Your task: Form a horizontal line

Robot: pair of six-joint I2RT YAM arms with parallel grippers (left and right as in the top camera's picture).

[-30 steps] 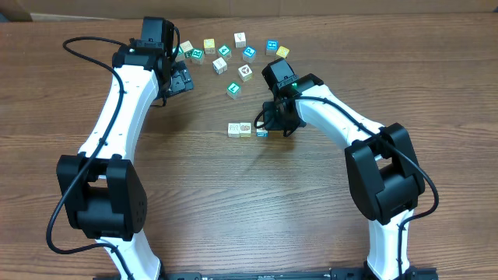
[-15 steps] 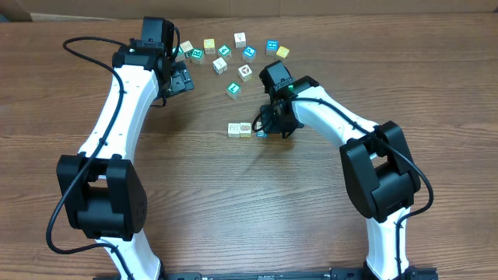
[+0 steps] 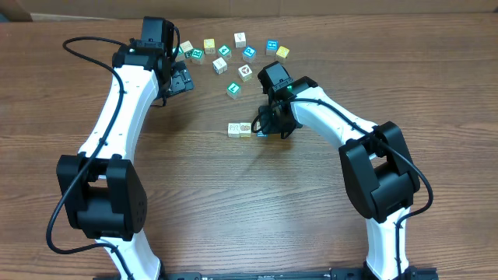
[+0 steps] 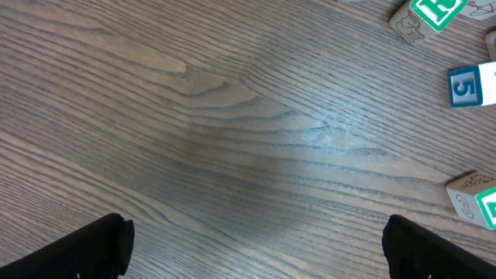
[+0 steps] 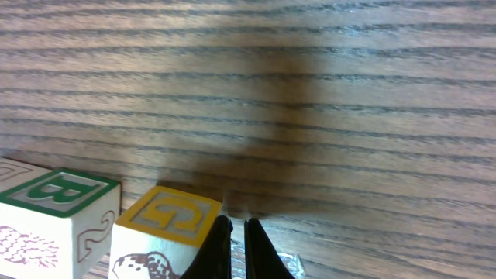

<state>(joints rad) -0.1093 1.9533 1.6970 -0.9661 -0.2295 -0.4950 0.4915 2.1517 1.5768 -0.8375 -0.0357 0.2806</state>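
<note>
The horizontal line lies mid-table: a white-faced cube (image 3: pixel 233 129), a yellow-edged cube (image 3: pixel 246 128) and a blue-edged cube (image 3: pixel 261 133) side by side. My right gripper (image 3: pixel 271 126) hangs over the row's right end and partly covers the blue-edged cube. In the right wrist view the green-edged cube (image 5: pixel 54 211) and the yellow-edged cube (image 5: pixel 165 226) sit at lower left. The right gripper (image 5: pixel 238 236) is shut, empty, its fingers right beside the yellow-edged cube. My left gripper (image 3: pixel 180 78) is far back left; in its wrist view the left gripper (image 4: pixel 263 256) is open over bare wood.
Several loose cubes are scattered along the back, among them a teal one (image 3: pixel 233 89), a white one (image 3: pixel 246 72) and a yellow one (image 3: pixel 282 52). The left wrist view shows a green-lettered cube (image 4: pixel 430 15) and a blue "5" cube (image 4: pixel 473 85) at right.
My right gripper has shifted slightly left toward the row's right end. The left arm has not moved.
</note>
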